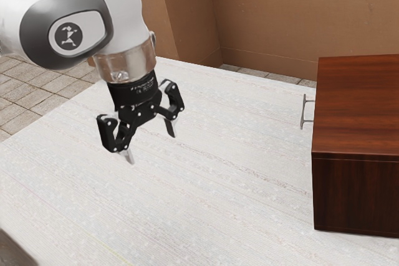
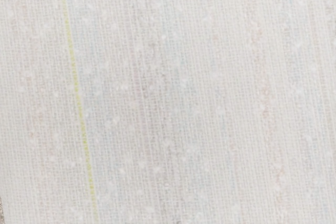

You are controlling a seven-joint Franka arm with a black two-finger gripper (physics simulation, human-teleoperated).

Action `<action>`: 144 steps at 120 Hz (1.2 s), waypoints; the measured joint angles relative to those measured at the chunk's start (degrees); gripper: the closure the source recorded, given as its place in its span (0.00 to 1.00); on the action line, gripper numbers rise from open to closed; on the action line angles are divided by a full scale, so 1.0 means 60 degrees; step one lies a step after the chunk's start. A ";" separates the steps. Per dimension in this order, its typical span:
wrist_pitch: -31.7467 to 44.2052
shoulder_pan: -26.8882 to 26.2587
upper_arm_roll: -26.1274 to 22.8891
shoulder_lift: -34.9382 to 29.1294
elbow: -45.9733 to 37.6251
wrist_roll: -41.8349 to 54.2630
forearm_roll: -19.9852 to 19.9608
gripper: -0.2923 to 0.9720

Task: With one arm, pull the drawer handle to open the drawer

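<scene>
A dark wooden drawer cabinet (image 1: 356, 135) stands on the table at the exterior view's right. Its thin metal handle (image 1: 305, 111) sticks out from the face turned toward the arm. The drawer front sits flush with the cabinet. My black gripper (image 1: 150, 144) hangs above the table in the exterior view's left half, well short of the handle. Its fingers (image 1: 170, 124) are spread wide apart with nothing between them. The wrist view looks straight down on the pale tabletop (image 2: 199, 103), crossed by a faint yellow line (image 2: 79, 108).
The white speckled table (image 1: 206, 179) stretches between the gripper and the cabinet. Brown walls (image 1: 280, 10) close the back, and a tiled floor (image 1: 37, 88) lies beyond the table at the exterior view's left.
</scene>
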 joint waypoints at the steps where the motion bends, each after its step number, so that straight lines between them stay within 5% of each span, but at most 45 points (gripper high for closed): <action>1: 0.0015 0.0000 -0.0005 0.0002 -0.0012 -0.0001 0.0001 0.23; 34: 0.0279 -0.0006 -0.0399 0.0149 -0.0120 -0.0045 -0.0076 0.23; 49: 0.0500 0.0054 -0.0523 0.2231 0.1802 0.0376 -0.0091 0.23; 71: 0.1236 0.0493 -0.0558 0.3806 0.3481 0.1626 -0.0131 0.23; 144: 0.3197 0.1137 -0.0863 0.5352 0.4566 0.9884 -0.0098 0.23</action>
